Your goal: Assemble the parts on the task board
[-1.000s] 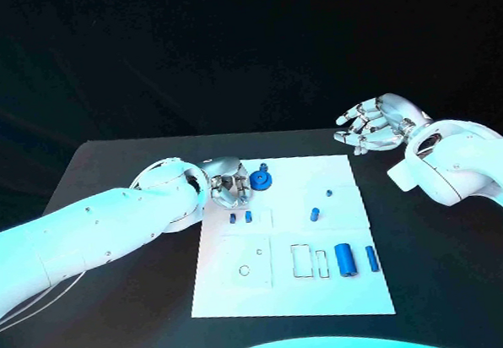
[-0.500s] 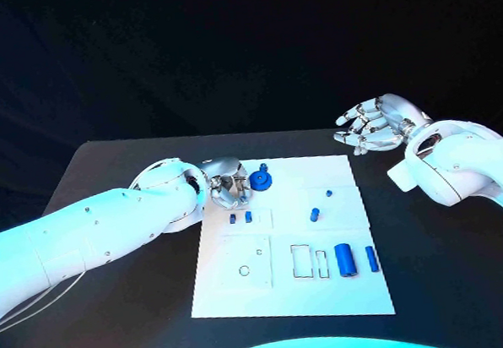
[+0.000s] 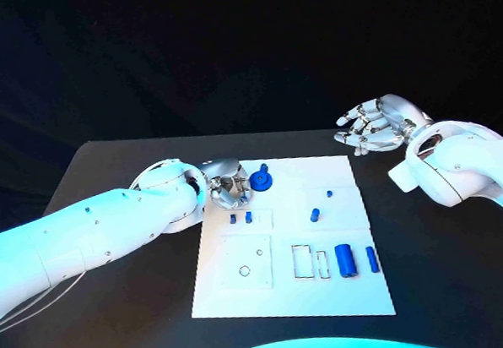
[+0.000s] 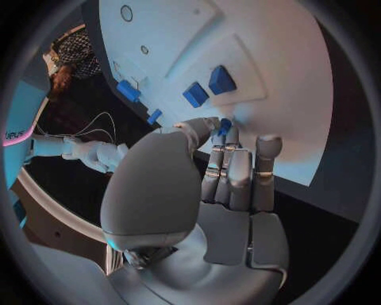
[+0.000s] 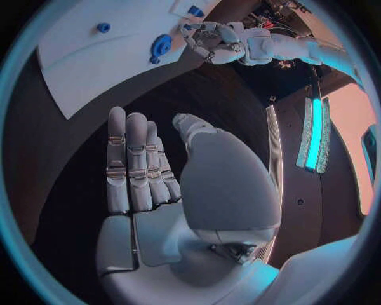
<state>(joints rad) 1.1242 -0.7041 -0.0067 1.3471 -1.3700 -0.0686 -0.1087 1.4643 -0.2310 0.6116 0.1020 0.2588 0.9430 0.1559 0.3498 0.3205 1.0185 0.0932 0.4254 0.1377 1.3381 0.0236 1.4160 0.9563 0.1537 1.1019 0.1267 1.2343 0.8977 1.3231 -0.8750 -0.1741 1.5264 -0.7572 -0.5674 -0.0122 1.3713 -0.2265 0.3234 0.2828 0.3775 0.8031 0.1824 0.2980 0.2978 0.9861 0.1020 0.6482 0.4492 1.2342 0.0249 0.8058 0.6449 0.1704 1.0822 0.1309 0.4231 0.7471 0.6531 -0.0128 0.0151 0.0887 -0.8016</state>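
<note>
**Board mid-table, left hand at its far corner**

Black tabletop (image 3: 120,308) filled the lower frame, with bare dark margin on both sides of the white task board (image 3: 248,298) and along the near edge.

Nearest on the board, at lower right, lay a thick blue cylinder (image 3: 344,259) with a thinner blue bar (image 3: 372,259) just beside it, both close to the board's right edge. Farther up, a small blue peg (image 3: 315,214) sat near the middle, and two small blue blocks (image 3: 240,218) stood side by side toward the left edge.

At the board's upper left corner, the left hand (image 3: 226,183) hovered with fingers curled down; in the left wrist view a small blue piece showed at its fingertips. A round blue gear-like part (image 3: 261,180) stood just beside that hand.

Farthest, in the right of the frame beyond the board's upper right corner, the right hand (image 3: 375,125) hovered over bare table, well apart from the board. Its fingers (image 5: 135,159) were extended and held nothing.
</note>
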